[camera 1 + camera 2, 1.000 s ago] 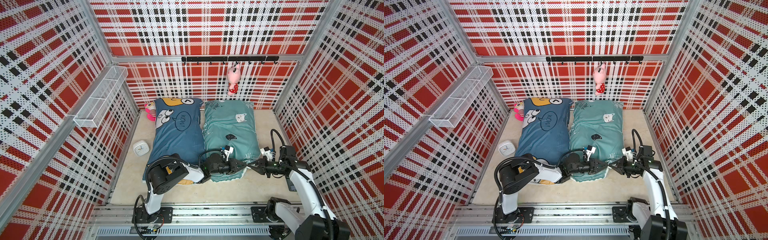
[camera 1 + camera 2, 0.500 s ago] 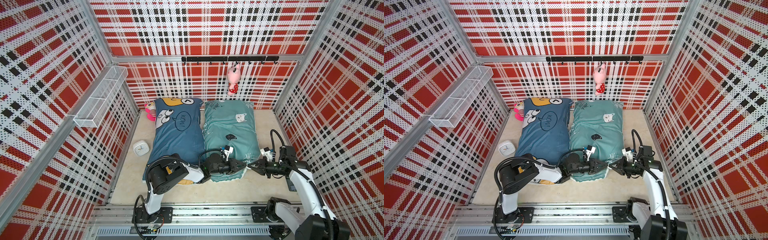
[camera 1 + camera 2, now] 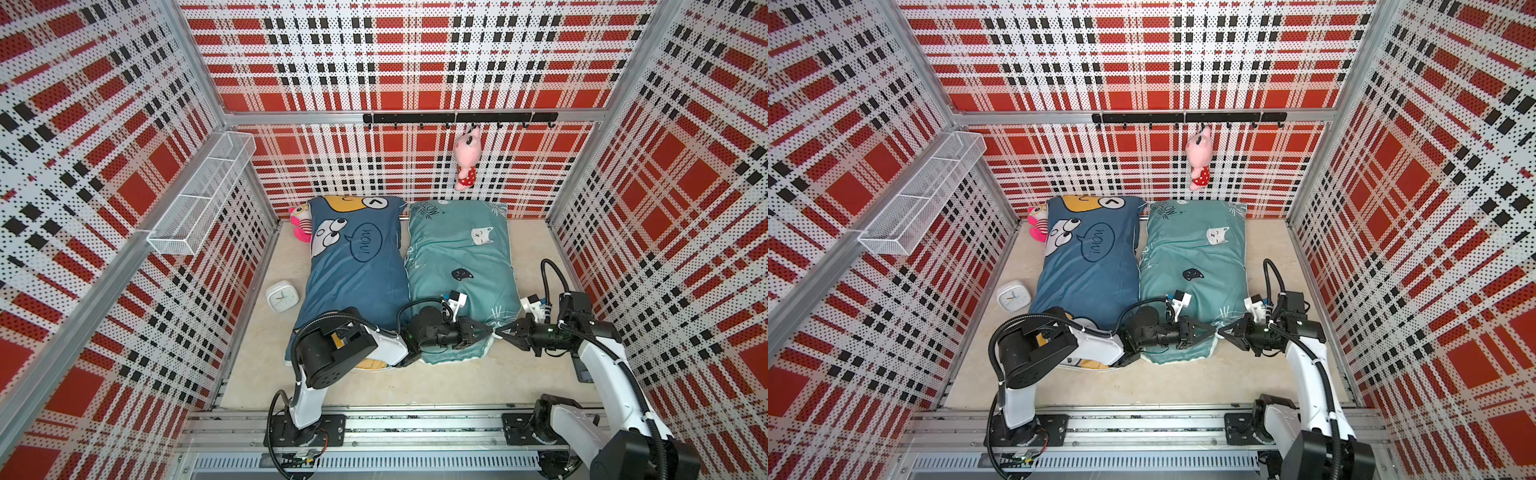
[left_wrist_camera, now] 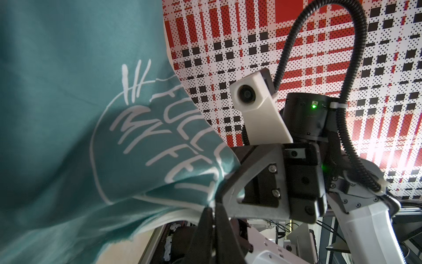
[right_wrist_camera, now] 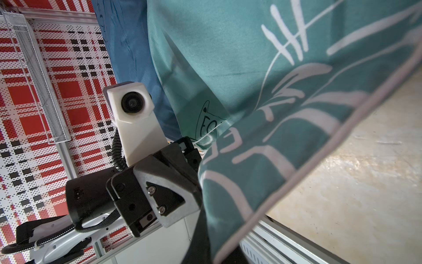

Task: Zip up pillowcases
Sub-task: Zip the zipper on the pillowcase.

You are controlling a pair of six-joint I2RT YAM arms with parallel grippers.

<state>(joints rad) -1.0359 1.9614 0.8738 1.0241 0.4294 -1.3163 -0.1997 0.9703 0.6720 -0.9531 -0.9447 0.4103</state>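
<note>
Fabric of the teal pillowcase (image 3: 457, 249) sits pinched in your right tool (image 3: 500, 331). Your left tool (image 3: 487, 331) is closed just beside it.

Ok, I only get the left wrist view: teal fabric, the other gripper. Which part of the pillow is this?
Observer: Its near corner on the robot's right; in both top views the left gripper and right gripper sit tip to tip at the teal pillowcase.
Operator: Where's the second pillow?
Observer: The blue pillowcase lies alongside, edges touching; the left arm crosses its near end.
Operator: Anything loose nearby?
Observer: A white clock on the floor, beyond the blue one.
</note>
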